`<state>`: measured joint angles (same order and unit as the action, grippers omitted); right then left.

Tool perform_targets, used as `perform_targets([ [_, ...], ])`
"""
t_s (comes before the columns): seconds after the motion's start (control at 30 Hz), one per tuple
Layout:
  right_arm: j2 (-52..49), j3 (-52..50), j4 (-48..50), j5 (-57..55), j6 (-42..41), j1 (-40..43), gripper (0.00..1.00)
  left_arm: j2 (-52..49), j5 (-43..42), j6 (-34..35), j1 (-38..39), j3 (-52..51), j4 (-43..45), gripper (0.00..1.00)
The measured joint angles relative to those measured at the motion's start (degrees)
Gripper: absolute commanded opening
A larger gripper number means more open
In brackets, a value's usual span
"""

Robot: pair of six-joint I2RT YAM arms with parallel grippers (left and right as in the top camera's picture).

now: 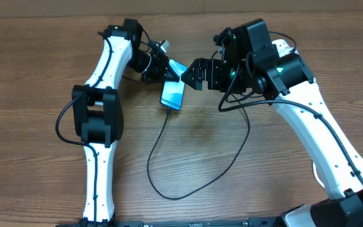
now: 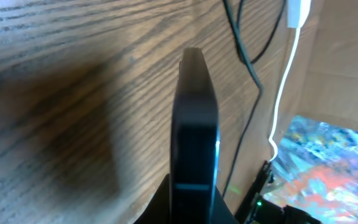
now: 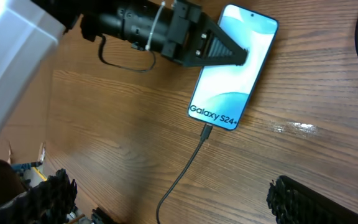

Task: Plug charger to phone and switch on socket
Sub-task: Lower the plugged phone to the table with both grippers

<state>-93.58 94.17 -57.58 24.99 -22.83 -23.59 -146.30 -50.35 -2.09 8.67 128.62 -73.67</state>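
two ribbed fingers [image 3: 303, 199] of the right gripper [image 3: 166, 202] sit spread wide at the lower frame edge. beyond them the charger [image 3: 184, 168] runs up the table [image 3: 104, 137], its tip seated in the bottom edge of the phone [image 3: 229, 81] at upper centre. farther, the left gripper [image 3: 238, 56] pinches the phone's side. left wrist alone shows the phone edge-on, a white cord [image 2: 283, 87] upper right; overhead alone shows the charger's full loop.

Phone [image 1: 173, 94]: upper centre, screen up, slanted.
Left gripper [image 1: 168, 70]: at phone's left long side.
Right gripper [image 1: 186, 76]: beside phone's upper right.
Charger [image 1: 149, 164]: from phone's lower end, looping toward bottom centre.
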Motion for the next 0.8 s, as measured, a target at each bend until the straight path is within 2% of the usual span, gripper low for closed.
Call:
perform_targets([
  [0.27,0.0,0.0,0.6,-0.3,0.0,0.0,1.00,-3.5,1.2,2.4,1.5,0.0,4.1,0.04],
  [0.8,0.0,0.0,1.0,-0.4,0.0,0.0,1.00,-3.8,1.8,3.5,1.4,0.0,5.8,0.04],
])
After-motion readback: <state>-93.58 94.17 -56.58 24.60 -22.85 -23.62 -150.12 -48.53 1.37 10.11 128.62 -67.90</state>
